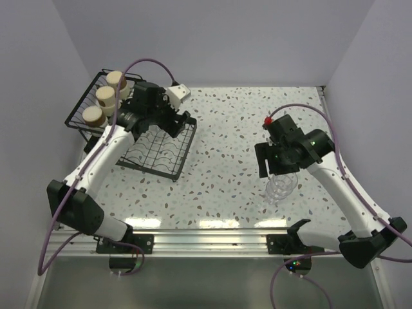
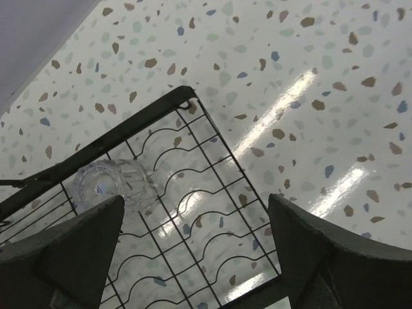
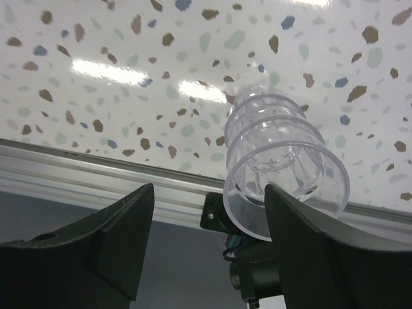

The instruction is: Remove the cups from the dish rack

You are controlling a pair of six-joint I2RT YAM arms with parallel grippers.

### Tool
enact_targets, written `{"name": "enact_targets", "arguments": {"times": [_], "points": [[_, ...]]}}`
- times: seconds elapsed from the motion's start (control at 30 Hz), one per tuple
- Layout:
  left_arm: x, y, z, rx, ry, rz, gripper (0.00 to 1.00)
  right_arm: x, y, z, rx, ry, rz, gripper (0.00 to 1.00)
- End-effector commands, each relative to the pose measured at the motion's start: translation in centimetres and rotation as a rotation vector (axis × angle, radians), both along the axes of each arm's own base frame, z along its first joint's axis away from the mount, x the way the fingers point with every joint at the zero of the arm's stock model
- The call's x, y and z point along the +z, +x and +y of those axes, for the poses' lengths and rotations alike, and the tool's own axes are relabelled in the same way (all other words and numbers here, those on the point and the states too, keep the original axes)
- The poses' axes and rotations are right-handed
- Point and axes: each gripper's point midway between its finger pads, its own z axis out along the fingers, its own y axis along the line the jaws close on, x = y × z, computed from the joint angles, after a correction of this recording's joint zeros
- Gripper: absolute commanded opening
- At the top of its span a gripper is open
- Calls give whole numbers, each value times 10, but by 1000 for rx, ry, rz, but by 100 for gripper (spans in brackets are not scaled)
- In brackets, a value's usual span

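wrist views carry the detail: my left gripper (image 2: 193, 212) hangs spread wide and empty over the dish rack (image 2: 129, 122), a clear tumbler (image 2: 112, 187) sitting on its flat tray near one finger. my right gripper (image 3: 209, 193) is parted too, a stack of nested clear tumblers standing loose on the table (image 3: 96, 38) beside one finger (touching or not, i can't tell). only the overhead shows three cream cups (image 1: 106, 96) in the raised basket; the rack's tumbler barely shows there.
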Motion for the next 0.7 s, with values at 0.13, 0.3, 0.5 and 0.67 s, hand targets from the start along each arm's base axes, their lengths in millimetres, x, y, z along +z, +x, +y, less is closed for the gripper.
{"name": "enact_targets", "arguments": {"times": [0.13,0.3,0.5,0.67], "points": [[-34,68,58,169,506,-57,92,31,-8,-1,36,46,-39,73],[-59,96,80,205,720,-63,95,18,-9,1,50,38,-12,73],[-86,112,82,92,873,-21,100,13,-7,2,57,33,-8,73],[-120,110,82,-31,894,129,100,12,-5,4,63,34,-4,73]]}}
